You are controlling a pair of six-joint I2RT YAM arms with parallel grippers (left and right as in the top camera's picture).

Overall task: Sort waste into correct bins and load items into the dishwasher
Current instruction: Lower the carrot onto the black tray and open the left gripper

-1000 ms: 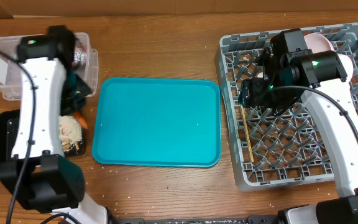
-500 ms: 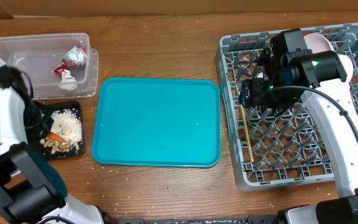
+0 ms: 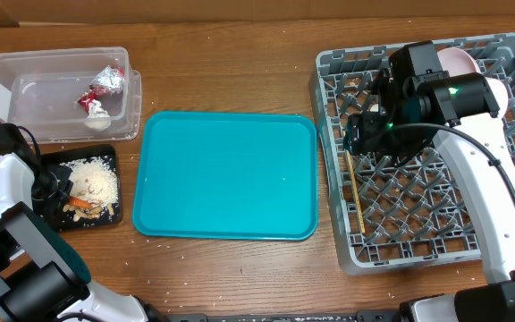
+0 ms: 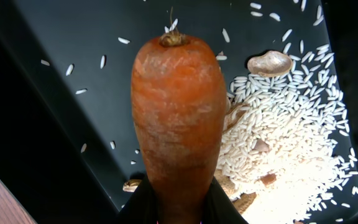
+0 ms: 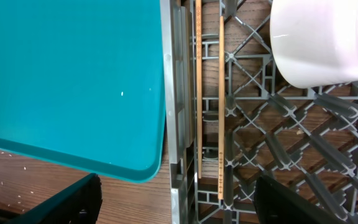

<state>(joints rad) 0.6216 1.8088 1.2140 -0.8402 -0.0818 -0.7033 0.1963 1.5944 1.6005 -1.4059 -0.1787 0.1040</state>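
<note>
Left tool [image 4: 178, 210] grips carrot [image 4: 176, 112] over black tray [image 4: 61, 112] holding rice [image 4: 284, 143]; right tool [image 5: 180, 200] spread wide above chopsticks [image 5: 221, 106] in rack [image 5: 174, 93]

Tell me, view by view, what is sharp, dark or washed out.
Overhead: evenly lit and sharp, soft reflections on the clear tub. Left wrist: the carrot and rice are crisp, but the black tray swallows detail in the dark. Right wrist: chopsticks sharp, the white bowl nearly washed out, the right gripper's fingers only dark shapes.
</note>
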